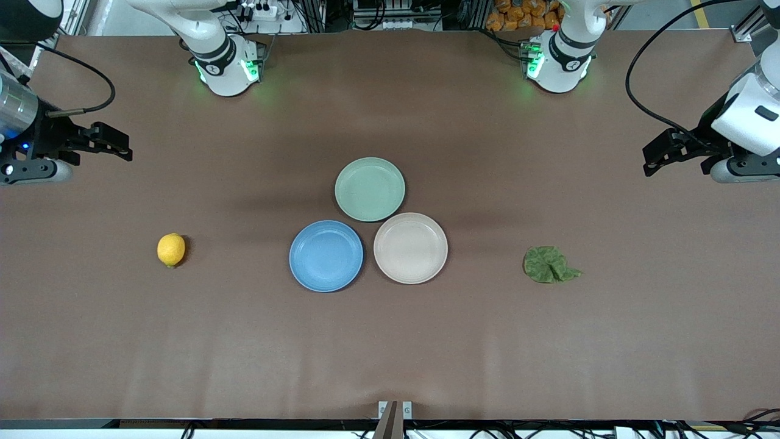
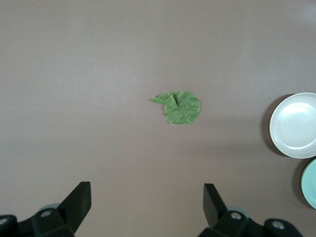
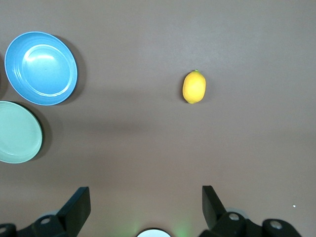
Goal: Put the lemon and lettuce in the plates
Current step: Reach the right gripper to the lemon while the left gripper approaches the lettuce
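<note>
Blue plate [image 1: 326, 256] (unseen by left wrist).

Lighting: even, bright, diffuse from overhead; the brown table [image 1: 390, 341] shows faint pale sheen streaks nearest the front camera. Shadows: soft, short, at the lemon [image 1: 171, 249] and along the edges of the blue plate [image 3: 41, 68]. Focus: sharp throughout; green lamp glow tints the table at both arm bases.
</note>
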Robot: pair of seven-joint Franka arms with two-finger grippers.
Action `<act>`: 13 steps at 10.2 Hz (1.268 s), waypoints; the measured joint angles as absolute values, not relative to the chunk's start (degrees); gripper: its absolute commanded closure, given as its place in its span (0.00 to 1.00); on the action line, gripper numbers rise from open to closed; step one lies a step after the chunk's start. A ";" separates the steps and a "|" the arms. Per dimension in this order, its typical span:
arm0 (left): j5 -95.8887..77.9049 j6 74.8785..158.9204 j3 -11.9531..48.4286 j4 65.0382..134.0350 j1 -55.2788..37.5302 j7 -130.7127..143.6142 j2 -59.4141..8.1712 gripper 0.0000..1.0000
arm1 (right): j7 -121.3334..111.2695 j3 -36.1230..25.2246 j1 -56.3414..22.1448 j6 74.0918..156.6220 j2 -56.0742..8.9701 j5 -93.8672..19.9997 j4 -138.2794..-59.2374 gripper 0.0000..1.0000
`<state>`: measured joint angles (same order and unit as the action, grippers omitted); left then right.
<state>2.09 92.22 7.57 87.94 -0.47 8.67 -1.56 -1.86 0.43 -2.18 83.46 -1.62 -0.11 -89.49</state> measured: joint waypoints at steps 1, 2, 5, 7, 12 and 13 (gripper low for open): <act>2.09 92.22 7.57 87.94 -0.47 8.67 -1.56 0.00 | -1.86 0.43 -2.17 83.46 -1.62 -0.11 -89.49 0.00; 2.09 92.22 7.57 87.94 -0.46 8.67 -1.56 0.00 | -1.86 0.43 -2.17 83.47 -1.62 -0.11 -89.49 0.00; 2.08 92.22 7.50 87.94 -0.39 8.67 -1.61 0.00 | -1.81 0.31 -1.38 85.79 -1.82 -0.07 -90.14 0.00; 2.08 92.22 7.49 88.00 -0.37 8.61 -1.70 0.00 | -1.89 0.09 2.10 90.74 -4.76 -0.10 -92.20 0.00; 2.04 92.16 7.42 88.39 -0.26 7.28 -2.01 0.00 | -2.93 -0.10 5.47 111.70 -21.22 -0.07 -94.00 0.00; 2.04 92.19 7.36 88.99 -0.13 6.00 -2.91 0.00 | -4.50 -0.16 5.95 115.82 -22.71 -0.06 -95.96 0.00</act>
